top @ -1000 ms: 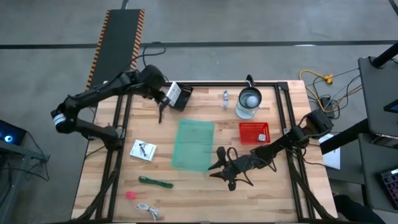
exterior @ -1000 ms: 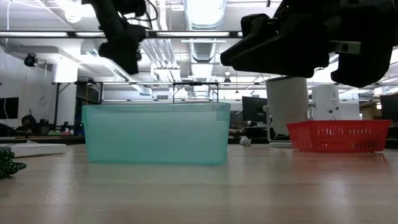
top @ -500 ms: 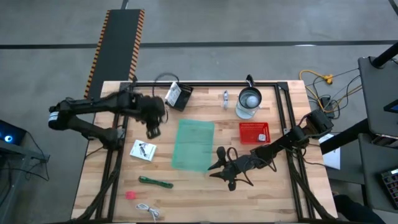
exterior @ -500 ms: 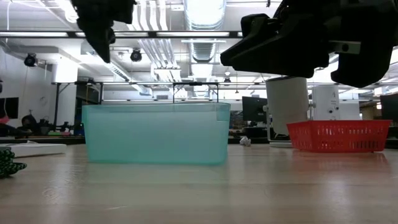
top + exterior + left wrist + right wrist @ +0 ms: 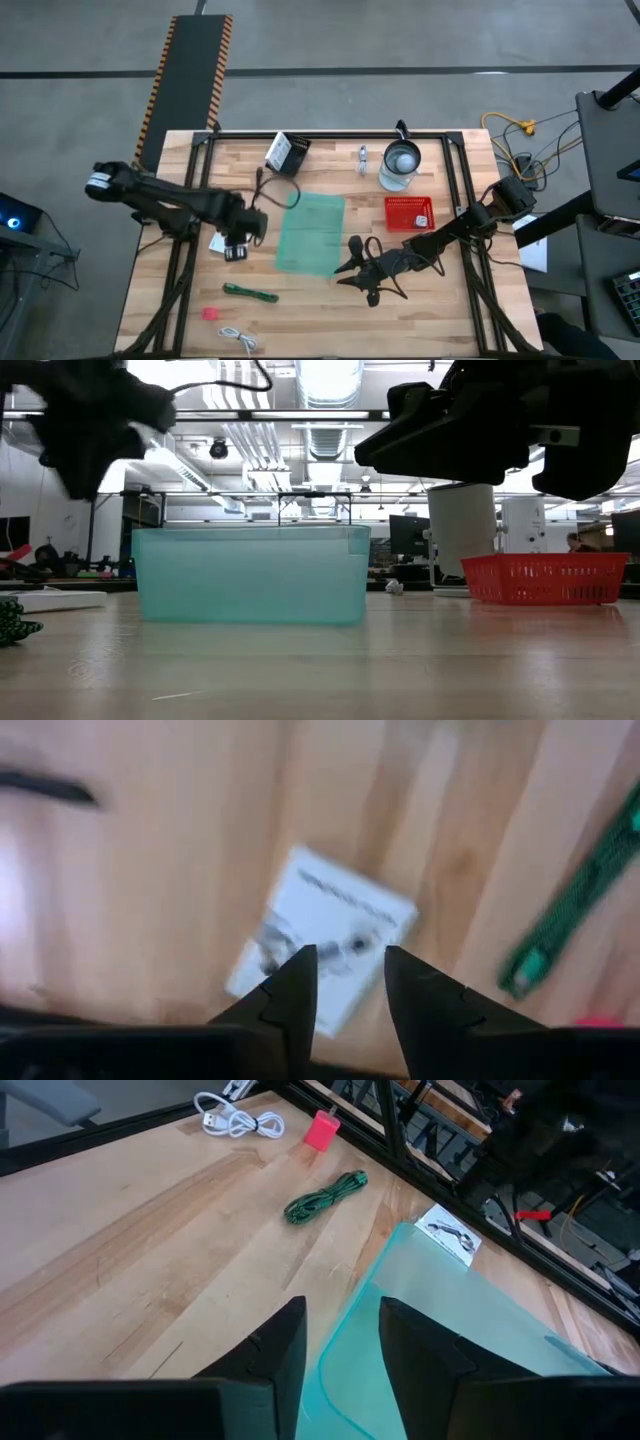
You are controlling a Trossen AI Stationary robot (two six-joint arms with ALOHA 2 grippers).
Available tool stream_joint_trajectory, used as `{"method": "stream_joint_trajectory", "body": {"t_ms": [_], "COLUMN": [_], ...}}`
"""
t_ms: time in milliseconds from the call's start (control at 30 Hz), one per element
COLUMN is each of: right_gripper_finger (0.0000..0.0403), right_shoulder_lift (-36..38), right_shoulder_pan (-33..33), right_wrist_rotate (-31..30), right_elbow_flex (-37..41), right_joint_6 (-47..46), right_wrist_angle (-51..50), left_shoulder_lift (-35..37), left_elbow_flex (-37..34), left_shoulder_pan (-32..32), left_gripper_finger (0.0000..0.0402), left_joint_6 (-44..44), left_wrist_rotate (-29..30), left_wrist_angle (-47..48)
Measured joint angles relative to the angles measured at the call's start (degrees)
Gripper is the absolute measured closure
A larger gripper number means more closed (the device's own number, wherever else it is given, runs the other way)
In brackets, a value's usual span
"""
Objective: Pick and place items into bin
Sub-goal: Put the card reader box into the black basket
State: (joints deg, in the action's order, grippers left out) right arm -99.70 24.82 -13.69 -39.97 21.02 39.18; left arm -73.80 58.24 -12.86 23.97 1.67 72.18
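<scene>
Left gripper (image 5: 345,982) parted, empty, over white packet (image 5: 322,936) left of bin (image 5: 311,233). Right gripper (image 5: 340,1335) parted, empty, near bin's right side.

Wood table (image 5: 330,310); translucent plastic bin (image 5: 312,232).

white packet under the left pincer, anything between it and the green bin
Nothing visible. The left pincer hangs over the white packet, and only bare wood separates the packet from the green bin beside it. The bin's own wall is all it must clear.
</scene>
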Motion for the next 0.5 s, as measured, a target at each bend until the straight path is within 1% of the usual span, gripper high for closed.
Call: {"method": "stream_joint_trajectory", "body": {"t_ms": [267, 400, 500], "right_gripper_finger": [0.0289, 0.0291, 0.0293], "right_shoulder_lift": [0.00, 0.00, 0.00], "right_shoulder_pan": [0.00, 0.00, 0.00], "right_wrist_rotate": [0.00, 0.02, 0.02], "right_elbow_flex": [0.00, 0.00, 0.00], "right_joint_6": [0.00, 0.10, 0.13], "right_wrist_angle": [0.02, 0.02, 0.02], "left_shoulder_lift": [-2.45, -3.80, -4.79], "left_elbow_flex": [-5.97, -7.63, -8.70], "left_shoulder_pan": [-10.21, -12.28, -12.87], "left_gripper_finger": [0.0317, 0.0318, 0.0318], "left_joint_6": [5.42, 8.39, 8.70], "left_wrist_rotate": [-1.57, -1.53, -1.53], "left_wrist_angle": [0.26, -0.29, -1.49]}}
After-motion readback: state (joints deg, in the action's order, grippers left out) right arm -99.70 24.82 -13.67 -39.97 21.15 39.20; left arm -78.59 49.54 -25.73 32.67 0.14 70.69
